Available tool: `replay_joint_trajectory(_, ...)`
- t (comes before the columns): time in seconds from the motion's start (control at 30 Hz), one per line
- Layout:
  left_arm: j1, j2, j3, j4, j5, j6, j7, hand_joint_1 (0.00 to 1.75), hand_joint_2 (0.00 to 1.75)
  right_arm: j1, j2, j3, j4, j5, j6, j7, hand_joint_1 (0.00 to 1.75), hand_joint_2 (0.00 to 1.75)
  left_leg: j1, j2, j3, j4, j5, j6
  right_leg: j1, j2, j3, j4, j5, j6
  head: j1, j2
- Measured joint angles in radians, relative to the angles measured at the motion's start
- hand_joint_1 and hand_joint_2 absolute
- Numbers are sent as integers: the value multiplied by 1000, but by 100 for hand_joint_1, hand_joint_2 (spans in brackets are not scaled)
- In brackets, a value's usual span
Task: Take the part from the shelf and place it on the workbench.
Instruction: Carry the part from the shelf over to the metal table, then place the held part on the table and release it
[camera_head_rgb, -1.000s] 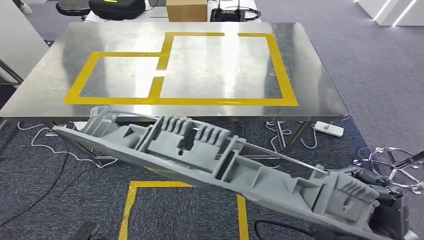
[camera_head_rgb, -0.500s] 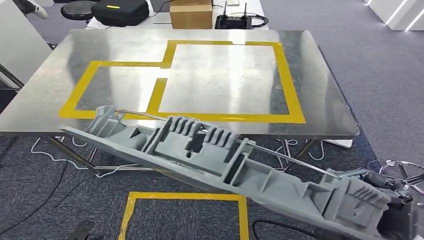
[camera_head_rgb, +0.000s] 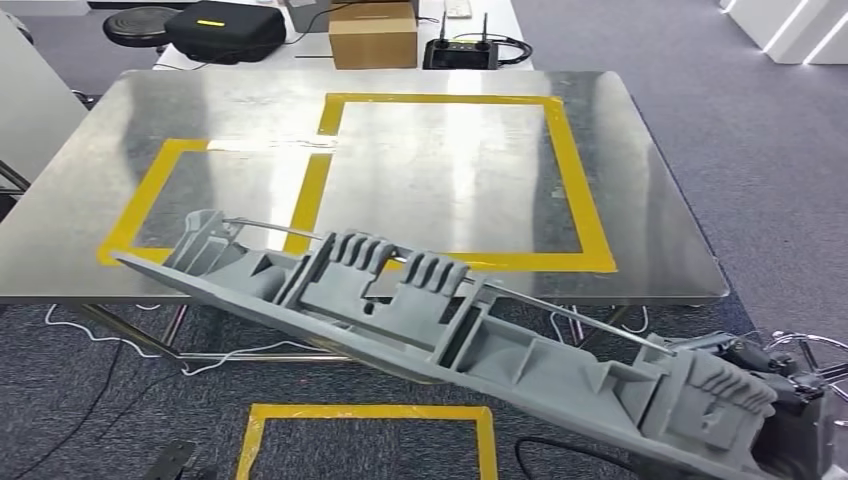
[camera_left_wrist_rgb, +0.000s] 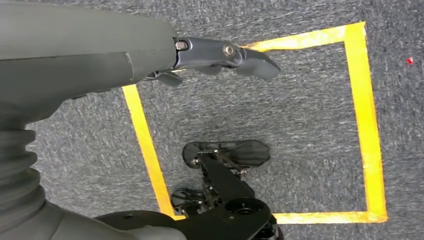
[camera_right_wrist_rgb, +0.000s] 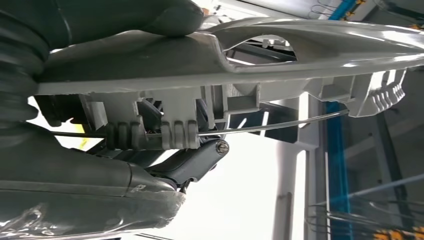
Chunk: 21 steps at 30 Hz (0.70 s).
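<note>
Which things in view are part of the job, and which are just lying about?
Job:
- grey part, held at one end by the right robot hand
- workbench, steel top with yellow tape outlines

Lying about:
- cardboard box
- black case
- controller
- cables on the carpet
- yellow floor square
- left robot hand, holding nothing

One part, one workbench, one cardboard box, one black case.
</note>
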<state>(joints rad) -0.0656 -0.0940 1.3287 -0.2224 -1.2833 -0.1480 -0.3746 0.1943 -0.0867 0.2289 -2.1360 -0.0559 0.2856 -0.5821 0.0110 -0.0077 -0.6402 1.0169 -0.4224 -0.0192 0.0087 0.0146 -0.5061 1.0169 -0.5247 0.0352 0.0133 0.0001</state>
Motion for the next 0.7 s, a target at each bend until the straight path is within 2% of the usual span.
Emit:
replay_joint_trajectory(0.03,0,0,0,0,0,0,0,0,175,0,0,0,0,0,0,0,175,175,1,-1,9,-1,-3,8,-1,-1,3,12,-2,6,0,0)
replay_joint_trajectory(0.07,0,-1,0,0,0,0,0,0,175,0,0,0,0,1,0,0,175,175,2,-2,20,-1,-8,15,-2,-3,-10,42,-8,10,2,0)
replay_joint_trajectory(0.1,-1,-1,0,0,0,0,0,0,175,-1,0,0,-1,1,0,0,175,175,2,-2,31,-1,-14,21,-3,-4,-38,95,-19,15,3,0)
replay_joint_trajectory(0.17,-2,1,0,0,0,0,0,0,175,0,-1,0,-1,0,0,-1,175,175,1,-2,49,-2,-31,26,-4,-6,-128,236,-65,20,6,0)
replay_joint_trajectory(0.2,-2,2,0,0,0,0,0,0,175,0,-1,0,0,0,0,0,175,175,1,-3,59,-2,-40,27,-4,-6,-169,286,-92,21,6,0)
replay_joint_trajectory(0.23,-1,2,0,0,0,0,0,0,175,1,-1,0,0,0,0,0,175,175,0,-4,71,-2,-50,27,-4,-6,-196,305,-108,21,6,0)
replay_joint_trajectory(0.27,-1,2,0,0,0,0,0,0,175,1,-2,-1,0,1,0,0,175,175,0,-5,85,-2,-61,27,-4,-6,-206,287,-102,20,6,0)
replay_joint_trajectory(0.3,-1,2,0,0,0,0,0,0,175,0,-2,-1,0,1,0,0,175,175,0,-6,100,-2,-72,25,-4,-6,-200,239,-72,18,6,0)
replay_joint_trajectory(0.37,-1,2,0,0,0,-1,-1,0,175,0,-3,-3,0,1,-2,0,175,175,-1,-9,129,-1,-95,20,-4,-7,-169,109,36,12,7,0)
replay_joint_trajectory(0.4,-1,2,0,0,0,-1,-2,0,175,0,-3,-5,0,2,-4,-1,175,175,-2,-10,138,-3,-105,14,-2,-8,-156,64,74,7,7,0)
replay_joint_trajectory(0.43,-2,3,0,0,-1,-2,-3,0,175,-1,-4,-9,0,5,-7,-3,175,175,-3,-10,146,-6,-111,8,-1,-8,-149,37,100,0,7,0)
replay_joint_trajectory(0.5,-3,5,0,0,-4,-4,-6,0,175,-5,-9,-24,0,13,-19,-7,175,175,-5,-11,153,-9,-109,-4,0,-7,-140,26,104,-12,6,0)
replay_joint_trajectory(0.57,-5,5,0,0,-8,-8,-9,0,175,-16,-18,-49,0,22,-40,-10,175,175,-5,-9,136,29,-102,-12,-4,-7,-126,16,105,-20,4,0)
replay_joint_trajectory(0.63,-7,5,-1,0,-12,-13,-13,0,175,-38,-32,-87,3,29,-62,-7,175,175,-5,-7,70,135,-123,-17,-6,-7,-112,10,98,-27,3,0)
replay_joint_trajectory(0.7,-6,6,-2,0,-17,-17,-15,0,175,-67,-53,-137,13,46,-80,8,175,175,-5,-7,-12,244,-182,-20,-6,-7,-99,9,85,-32,2,0)
